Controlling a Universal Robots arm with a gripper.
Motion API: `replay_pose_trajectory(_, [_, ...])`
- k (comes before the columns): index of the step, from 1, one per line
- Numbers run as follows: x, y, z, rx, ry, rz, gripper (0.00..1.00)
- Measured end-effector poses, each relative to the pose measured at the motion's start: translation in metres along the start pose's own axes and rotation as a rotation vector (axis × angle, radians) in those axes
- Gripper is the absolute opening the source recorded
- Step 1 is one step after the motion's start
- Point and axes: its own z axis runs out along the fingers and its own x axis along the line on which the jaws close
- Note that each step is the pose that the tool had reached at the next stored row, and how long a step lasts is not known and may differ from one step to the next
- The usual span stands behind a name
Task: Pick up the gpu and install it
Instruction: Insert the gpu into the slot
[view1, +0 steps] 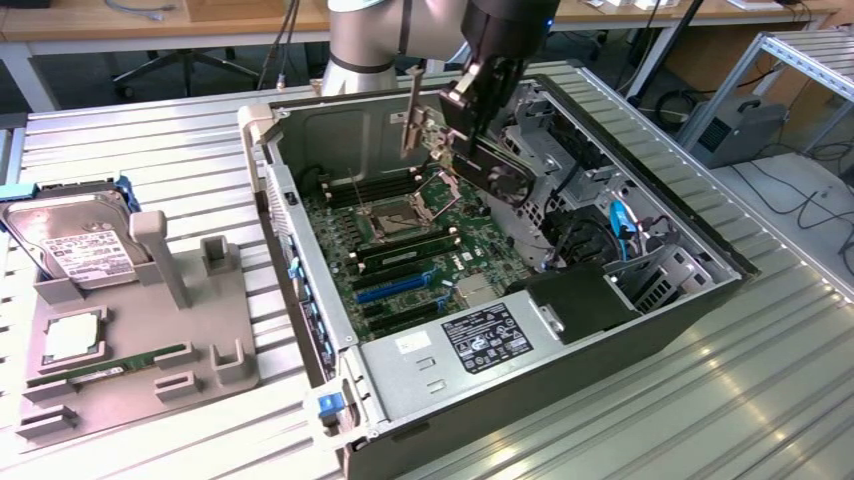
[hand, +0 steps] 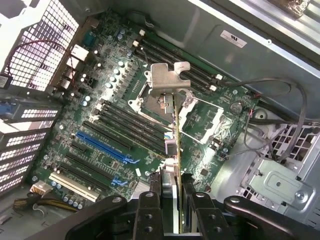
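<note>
Over motherboard, gpu in pincer

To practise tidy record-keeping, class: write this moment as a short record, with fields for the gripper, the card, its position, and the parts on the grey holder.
Gripper: gripper shut on the gpu
Card: on edge, silver bracket at the end away from the gripper
Position: above the motherboard inside the open case, not in a slot
Grey holder: hard drive, RAM stick
</note>
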Motion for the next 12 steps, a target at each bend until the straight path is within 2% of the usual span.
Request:
replay_pose_trajectory(8, [0.0,0.0,0.0001,-0.003,0.0032,-0.116,0.27])
replay_pose_trajectory(12, [0.0,0.0,0.0001,-0.0032,0.0034,-0.125,0.27])
